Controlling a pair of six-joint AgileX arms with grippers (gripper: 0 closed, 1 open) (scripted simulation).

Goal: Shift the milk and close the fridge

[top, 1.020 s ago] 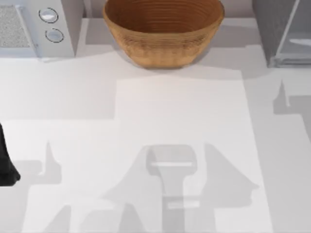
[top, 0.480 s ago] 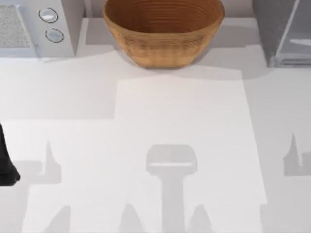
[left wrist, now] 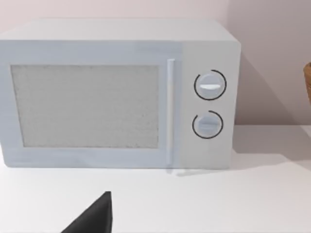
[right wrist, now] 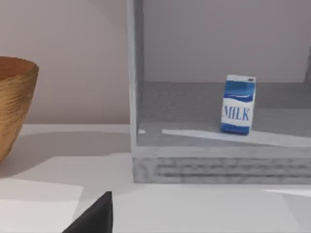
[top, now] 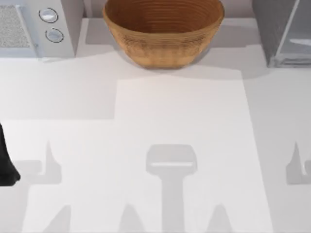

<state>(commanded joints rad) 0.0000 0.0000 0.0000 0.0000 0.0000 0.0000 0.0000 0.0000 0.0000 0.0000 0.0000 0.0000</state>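
Top view: the left arm point(top: 7, 162) sits parked at the worktop's point(top: 180, 116) left edge, well short of the basket point(top: 163, 31), microwave point(top: 36, 26) and fridge point(top: 282, 31) along the far side. Left wrist view: the microwave stands ahead of the left hand point(left wrist: 92, 218), whose opening I cannot tell. Right wrist view: the milk point(right wrist: 238, 104) stands upright inside the open fridge, ahead of and well apart from the right hand point(right wrist: 95, 218), whose opening I also cannot tell.

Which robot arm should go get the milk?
Probably the right arm. Its wrist view faces the milk standing upright inside the open fridge, at the table's right. The left gripper sits at the far left, facing the microwave.
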